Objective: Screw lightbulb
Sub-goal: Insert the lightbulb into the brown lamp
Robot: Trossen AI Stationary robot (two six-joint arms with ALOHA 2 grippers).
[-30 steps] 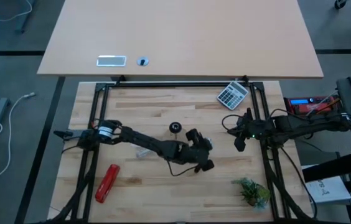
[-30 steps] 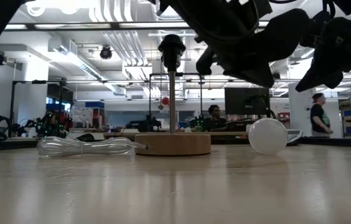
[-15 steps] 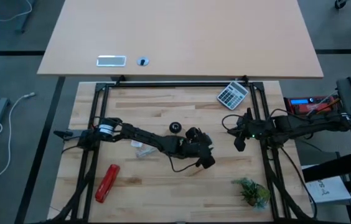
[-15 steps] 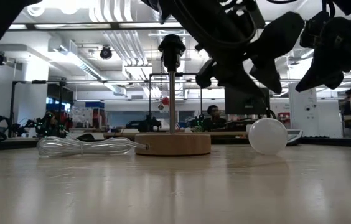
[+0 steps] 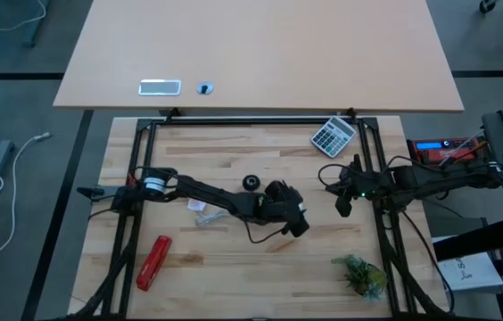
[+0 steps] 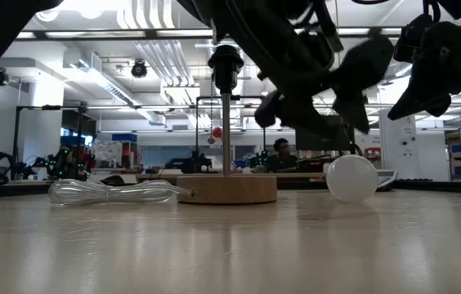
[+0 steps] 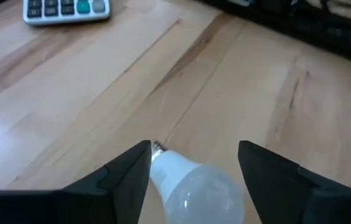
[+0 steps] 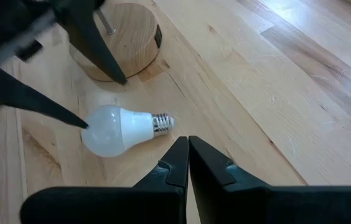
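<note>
No readable text, labels, brand names, numbers or signs appear in any view. The grey calculator [image 5: 333, 136] at the far edge of the wooden table [image 5: 234, 267] has keys, seen again in the left wrist view, but their markings are too small and blurred to make out.

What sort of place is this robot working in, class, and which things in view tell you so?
Probably a robotics lab or workshop. Past the wooden table lies an open room with ceiling pipes, screens and equipment racks. A person sits at a bench behind the lamp stand.
</note>
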